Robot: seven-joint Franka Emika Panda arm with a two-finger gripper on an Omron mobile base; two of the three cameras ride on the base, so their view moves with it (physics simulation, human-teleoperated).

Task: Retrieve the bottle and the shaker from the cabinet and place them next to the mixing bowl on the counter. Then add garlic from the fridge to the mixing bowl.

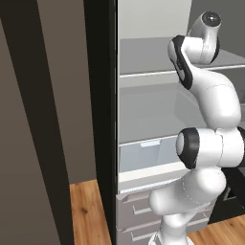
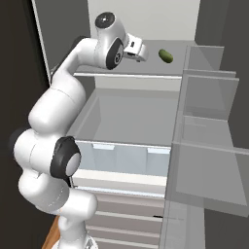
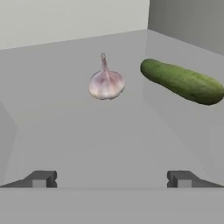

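Note:
The fridge (image 1: pixel 143 115) stands open in front of me, its pale shelves (image 2: pixel 131 75) and clear drawers showing. On the upper shelf sits a pinkish-white garlic bulb (image 3: pixel 106 82), stem up. My gripper (image 3: pixel 111 179) is open, with wide-apart fingertips (image 3: pixel 41 179) and the garlic ahead of them, a little left of centre and some way off. In the right base view the hand (image 2: pixel 135 50) reaches onto the upper shelf. The bottle, shaker, cabinet, mixing bowl and counter are out of view.
A green cucumber (image 3: pixel 181 81) lies right of the garlic on the same shelf (image 2: pixel 166 55). The open fridge door with its bins (image 2: pixel 206 141) stands at the right. Clear drawers (image 1: pixel 148 155) sit below. A dark panel (image 1: pixel 43 119) rises at the left.

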